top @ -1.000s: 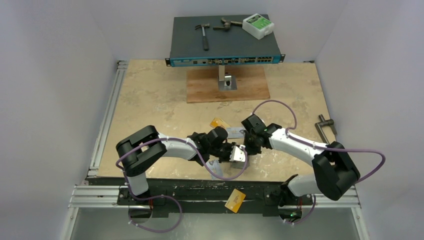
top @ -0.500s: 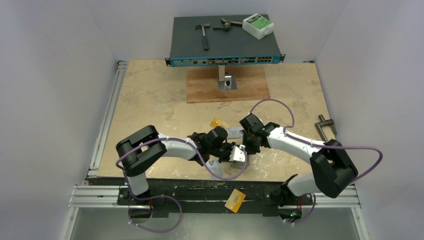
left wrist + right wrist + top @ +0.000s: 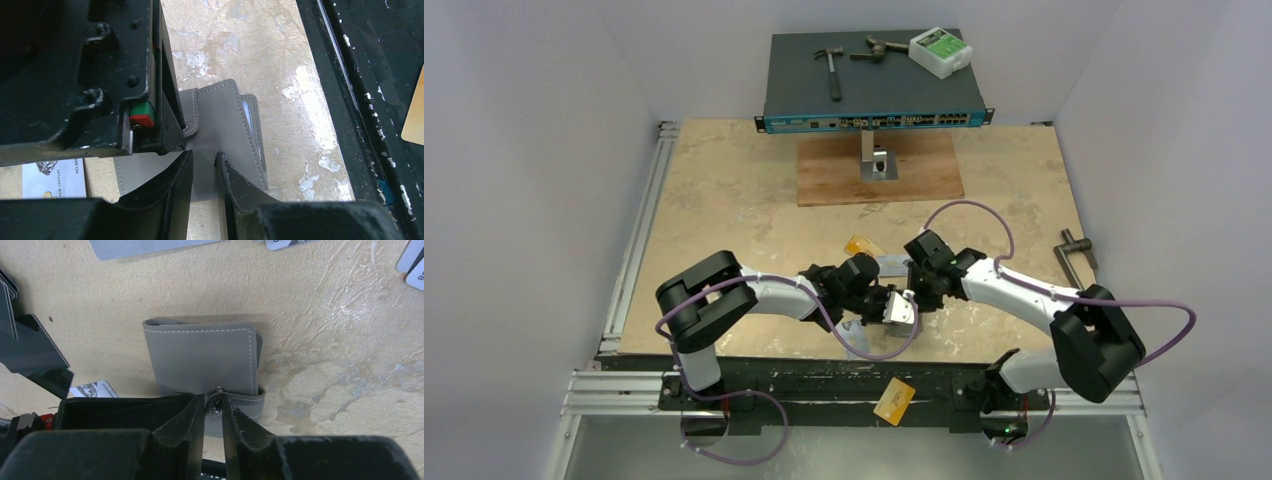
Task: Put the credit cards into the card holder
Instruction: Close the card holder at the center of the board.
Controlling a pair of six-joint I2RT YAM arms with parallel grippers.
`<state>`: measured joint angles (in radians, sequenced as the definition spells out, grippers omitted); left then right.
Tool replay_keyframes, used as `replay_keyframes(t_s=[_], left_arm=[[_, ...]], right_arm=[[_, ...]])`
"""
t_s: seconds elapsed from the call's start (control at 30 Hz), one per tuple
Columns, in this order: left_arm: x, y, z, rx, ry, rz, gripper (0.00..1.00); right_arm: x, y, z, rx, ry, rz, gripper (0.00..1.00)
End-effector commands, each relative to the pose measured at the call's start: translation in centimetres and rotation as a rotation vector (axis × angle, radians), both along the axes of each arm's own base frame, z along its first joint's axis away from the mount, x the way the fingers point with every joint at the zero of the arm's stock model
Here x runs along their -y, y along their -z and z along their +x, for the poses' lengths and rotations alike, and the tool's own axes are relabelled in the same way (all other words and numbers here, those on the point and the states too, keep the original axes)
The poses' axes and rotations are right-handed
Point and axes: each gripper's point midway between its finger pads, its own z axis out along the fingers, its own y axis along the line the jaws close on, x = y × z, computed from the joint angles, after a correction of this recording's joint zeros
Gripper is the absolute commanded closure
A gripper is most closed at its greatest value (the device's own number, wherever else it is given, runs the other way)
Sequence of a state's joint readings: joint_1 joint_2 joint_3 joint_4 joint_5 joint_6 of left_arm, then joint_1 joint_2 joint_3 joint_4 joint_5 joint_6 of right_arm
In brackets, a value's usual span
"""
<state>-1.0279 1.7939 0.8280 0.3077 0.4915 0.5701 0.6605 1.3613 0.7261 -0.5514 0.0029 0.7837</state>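
- The left fingers (image 3: 166, 187) are resting slightly open on the card holder (image 3: 200, 357), which lies folded on the desk (image 3: 325, 340) between the two arms. They have no grey leather caught between them, so a pull from the other side could slide it out.
- The snap button (image 3: 217, 405) sits on the strap. I cannot tell whether it is fastened. If it is and it gives suddenly, the case could jerk or flip.
- The right fingers (image 3: 182, 415) are slightly open around the strap at the snap. An angled pull may drag the whole case instead of opening it. The two wrists are very close and could knock together.
- A silver-grey card (image 3: 145, 246) lies just beyond the holder, where a dragged case could sweep it away. An orange card (image 3: 415, 112) on the black front rail (image 3: 370, 100) looks awkward to grasp.
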Motion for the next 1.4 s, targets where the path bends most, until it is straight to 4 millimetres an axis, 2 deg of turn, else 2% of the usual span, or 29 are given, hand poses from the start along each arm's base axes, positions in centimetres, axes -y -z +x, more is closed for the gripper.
replay_keyframes(t_s=[0.0, 0.13, 0.2, 0.33, 0.47, 0.7, 0.93, 1.37], left_arm=[[-2.1, 2.8, -0.3, -0.023, -0.011, 0.109, 0.77], [-2.1, 2.8, -0.3, -0.023, -0.011, 0.11, 0.77], [-2.1, 2.8, -0.3, -0.023, -0.011, 0.109, 0.77], [-2.1, 2.8, -0.3, -0.024, -0.011, 0.111, 0.77], [-2.0, 2.8, -0.3, -0.023, -0.01, 0.109, 0.78], [-2.1, 2.8, -0.3, -0.024, -0.01, 0.111, 0.78], [-2.1, 2.7, -0.3, -0.023, -0.008, 0.109, 0.78], [-2.1, 2.7, -0.3, -0.019, -0.006, 0.108, 0.79]], right_arm=[[-1.4, -0.8, 0.1, 0.018, 0.003, 0.075, 0.83], [-1.0, -0.7, 0.1, 0.02, 0.015, 0.06, 0.9], [-0.7, -0.8, 0.2, 0.026, 0.014, 0.04, 0.9], [-0.2, -2.1, 0.8, 0.056, -0.007, 0.004, 0.73], [0.0, -3.1, 0.8, 0.07, -0.016, -0.006, 0.68], [-0.1, -2.2, 0.0, 0.047, -0.012, -0.01, 0.7], [-0.1, -1.8, -0.4, 0.023, -0.046, -0.088, 0.7], [0.3, -2.7, 0.6, 0.062, -0.045, -0.166, 0.76]])
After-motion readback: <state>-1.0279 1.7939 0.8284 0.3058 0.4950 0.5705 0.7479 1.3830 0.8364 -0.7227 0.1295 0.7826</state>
